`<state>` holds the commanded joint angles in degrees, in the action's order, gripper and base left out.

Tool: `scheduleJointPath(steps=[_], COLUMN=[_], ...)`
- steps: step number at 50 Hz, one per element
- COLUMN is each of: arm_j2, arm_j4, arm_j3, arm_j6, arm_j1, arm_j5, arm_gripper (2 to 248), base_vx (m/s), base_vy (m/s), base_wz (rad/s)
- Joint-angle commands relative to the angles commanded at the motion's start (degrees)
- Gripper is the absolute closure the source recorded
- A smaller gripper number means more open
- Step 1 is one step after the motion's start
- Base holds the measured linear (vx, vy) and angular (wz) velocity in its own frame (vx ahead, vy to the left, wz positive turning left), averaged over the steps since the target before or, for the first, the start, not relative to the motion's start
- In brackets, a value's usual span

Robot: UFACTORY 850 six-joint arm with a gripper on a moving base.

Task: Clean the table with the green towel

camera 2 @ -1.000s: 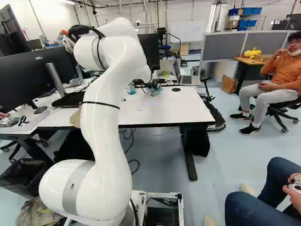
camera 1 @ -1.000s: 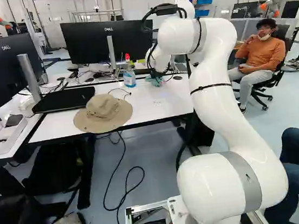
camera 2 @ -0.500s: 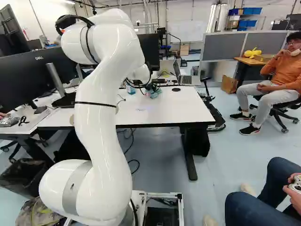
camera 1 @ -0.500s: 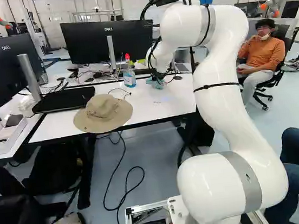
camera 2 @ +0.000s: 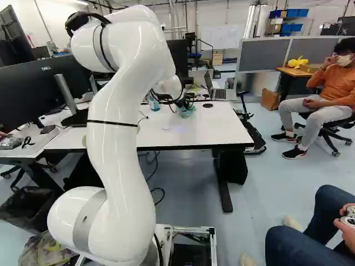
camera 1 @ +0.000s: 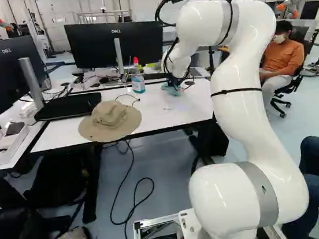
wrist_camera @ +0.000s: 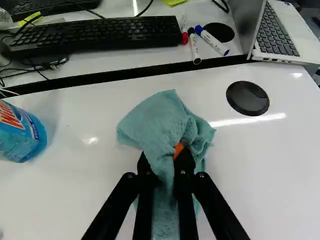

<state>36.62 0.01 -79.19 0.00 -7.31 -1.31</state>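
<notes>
Towel (wrist_camera: 154, 120) in tool (wrist_camera: 162, 159), bunched middle pinched between nearly closed fingers; probably gripped there to spread loose folds for wiping surface (wrist_camera: 85, 190) near bottle (wrist_camera: 22, 135).

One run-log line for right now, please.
tool: shut on green towel | towel: bunched against white tabletop | blue bottle: upright, clear of towel | phase: probably wiping

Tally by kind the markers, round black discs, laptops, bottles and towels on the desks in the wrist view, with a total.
Markers: 3
Round black discs: 2
Laptop: 1
Bottle: 1
Towel: 1
Total: 8
</notes>
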Motion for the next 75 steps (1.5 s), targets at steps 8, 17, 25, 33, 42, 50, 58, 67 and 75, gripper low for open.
scheduleJointPath(steps=[8,17,25,33,42,50,58,67,75], arm_j2=[0.73,2.59,4.5,6.44,8.43,9.75,10.43,10.4,10.04], arm_j4=[0.0,0.0,0.0,0.0,0.0,0.0,0.0,0.0,0.0], arm_j3=[-1.02,-3.6,-6.3,-9.05,-11.9,-13.81,-14.78,-14.75,-14.23], arm_j6=[0.0,0.0,0.0,0.0,0.0,0.0,0.0,0.0,0.0], arm_j1=[-1.03,-1.21,-1.0,-0.54,0.24,1.11,2.12,3.31,4.37], arm_j5=[0.0,0.0,0.0,0.0,0.0,0.0,0.0,0.0,0.0], arm_gripper=[201,201,201,201,201,201,201,201,201], base_vx=[0.0,0.0,0.0,0.0,0.0,0.0,0.0,0.0,0.0], base_vy=[0.0,0.0,0.0,0.0,0.0,0.0,0.0,0.0,0.0], base_wz=[0.0,0.0,0.0,0.0,0.0,0.0,0.0,0.0,0.0])
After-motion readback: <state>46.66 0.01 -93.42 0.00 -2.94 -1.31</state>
